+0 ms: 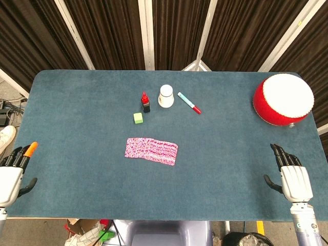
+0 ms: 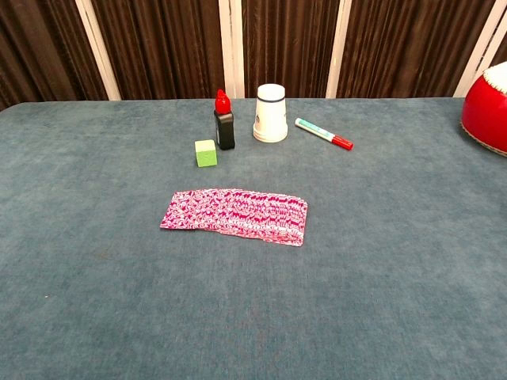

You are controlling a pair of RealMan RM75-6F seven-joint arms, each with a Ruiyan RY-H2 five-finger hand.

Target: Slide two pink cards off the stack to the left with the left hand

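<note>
A fanned stack of pink patterned cards (image 1: 151, 150) (image 2: 235, 214) lies flat near the middle of the blue table (image 1: 77, 118). My left hand (image 1: 11, 175) hovers at the table's front left corner, far left of the cards, with its fingers straight and apart and nothing in it. At the front right corner my right hand (image 1: 292, 176) is likewise open and holds nothing. Neither hand shows in the chest view.
Behind the cards stand a green cube (image 1: 138, 118), a black bottle with a red cap (image 1: 145, 102), a white upturned cup (image 1: 165, 96) and a teal marker with a red cap (image 1: 189, 102). A red and white drum (image 1: 283, 99) sits at the far right.
</note>
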